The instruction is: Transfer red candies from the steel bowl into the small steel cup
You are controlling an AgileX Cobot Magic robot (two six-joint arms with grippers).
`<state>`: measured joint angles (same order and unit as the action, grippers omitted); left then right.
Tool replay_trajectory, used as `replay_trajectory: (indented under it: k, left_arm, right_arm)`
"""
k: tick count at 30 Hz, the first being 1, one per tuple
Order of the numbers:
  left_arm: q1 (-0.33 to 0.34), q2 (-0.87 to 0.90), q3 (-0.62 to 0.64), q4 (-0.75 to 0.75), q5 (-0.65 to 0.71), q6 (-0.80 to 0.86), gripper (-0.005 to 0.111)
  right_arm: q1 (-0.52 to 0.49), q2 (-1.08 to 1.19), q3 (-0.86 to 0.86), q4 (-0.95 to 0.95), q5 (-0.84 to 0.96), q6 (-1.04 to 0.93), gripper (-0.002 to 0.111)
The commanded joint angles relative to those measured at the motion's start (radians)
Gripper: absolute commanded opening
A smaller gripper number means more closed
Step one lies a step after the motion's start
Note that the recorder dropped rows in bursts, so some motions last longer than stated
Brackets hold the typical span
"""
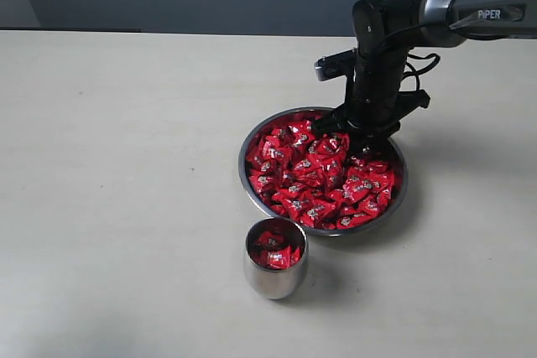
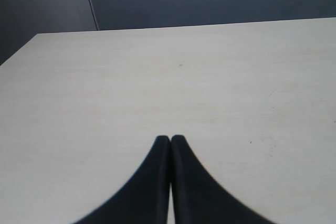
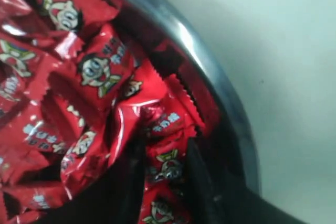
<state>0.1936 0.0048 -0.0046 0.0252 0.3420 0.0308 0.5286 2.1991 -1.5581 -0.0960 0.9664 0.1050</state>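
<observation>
Now the right gripper (image 3: 164, 149) is part open among the red candies (image 3: 168, 170) at the steel bowl's (image 3: 210, 64) far rim, opposite the small steel cup (image 1: 275, 278).

Red candies (image 1: 323, 178) had white-green cartoon-face print, steel bowl (image 1: 242, 172) & small steel cup (image 1: 273, 280) were shiny silver-grey, table (image 1: 126, 165) pale cream, right gripper (image 3: 167, 179) blk.

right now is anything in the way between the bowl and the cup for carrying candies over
Nothing visible. Only bare table lies between the steel bowl and the small steel cup, whose mouth is open. The right tool is down among the red candies.
</observation>
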Motion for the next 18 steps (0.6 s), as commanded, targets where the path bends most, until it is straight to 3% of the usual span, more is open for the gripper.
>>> replay_trajectory:
  k: [1, 18]
  left_arm:
    - [-0.007, -0.005, 0.005, 0.002, -0.008, -0.001, 0.000]
    - [-0.007, -0.005, 0.005, 0.002, -0.008, -0.001, 0.000]
  right_arm:
    - [0.002, 0.006, -0.002, 0.018, 0.016, -0.003, 0.027]
    - [0.002, 0.049, -0.001, 0.049, 0.047, -0.027, 0.027]
